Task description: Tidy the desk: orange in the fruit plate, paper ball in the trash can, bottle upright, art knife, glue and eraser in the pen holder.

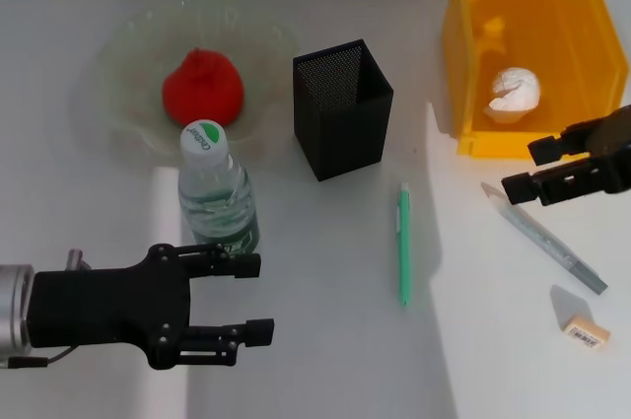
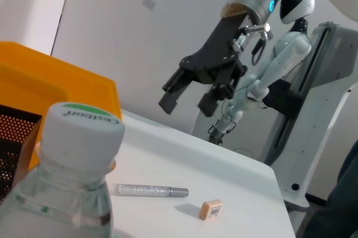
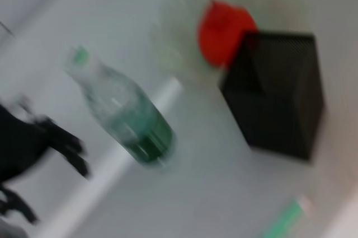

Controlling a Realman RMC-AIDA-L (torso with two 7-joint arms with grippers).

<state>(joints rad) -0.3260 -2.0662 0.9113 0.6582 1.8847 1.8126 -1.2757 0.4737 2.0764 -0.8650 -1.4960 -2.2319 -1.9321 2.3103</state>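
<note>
Taking the pen holder (image 1: 343, 108) as the reference. The bottle (image 1: 219, 192) stands upright just to its left and nearer the robot, cap up, long axis vertical. The orange (image 1: 202, 87) sits in the fruit plate (image 1: 123, 64) further left; the paper ball (image 1: 515, 94) lies inside the trash can (image 1: 523, 44) to the right. Both appear settled.

The left gripper (image 1: 242, 296) hangs near the bottle's base on the robot's side, fingers spread and holding nothing. The right gripper (image 1: 537, 168) hovers right of the holder, in front of the trash can, fingers parted and empty as far as the head view shows.

Items outstanding: the art knife (image 1: 544, 238) lies flat right of the holder, long axis diagonal, one end toward the trash can. The eraser (image 1: 586, 329) lies beyond it, nearer the robot. A green pen-like stick (image 1: 403, 242), probably the glue, lies flat beside the holder, axis running toward the robot.

Risks: the open left fingers, close to the bottle, could topple it if the arm swings. The thin knife, flat on the desk, could slip from a pinch or catch on the holder's rim if lowered tilted.
</note>
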